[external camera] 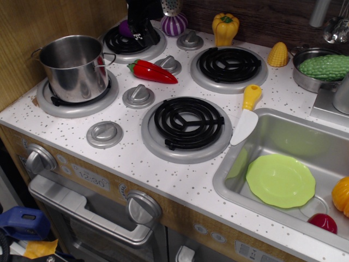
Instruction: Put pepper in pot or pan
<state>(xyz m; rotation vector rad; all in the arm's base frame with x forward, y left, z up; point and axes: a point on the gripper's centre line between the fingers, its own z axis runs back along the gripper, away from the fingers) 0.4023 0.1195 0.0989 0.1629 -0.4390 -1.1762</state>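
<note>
Pepper (153,71), glossy red and pointed with a green stem, is lying on the white speckled countertop (131,158) between the burners. We are seeing the shiny steel pot (73,66) sitting on the left burner. The black gripper (140,24) is hovering over the rear burner; we cannot tell its jaw state.

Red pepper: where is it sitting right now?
The red pepper lies on the stovetop's upper left, between the steel pot and a grey knob, outside the pot.
</note>
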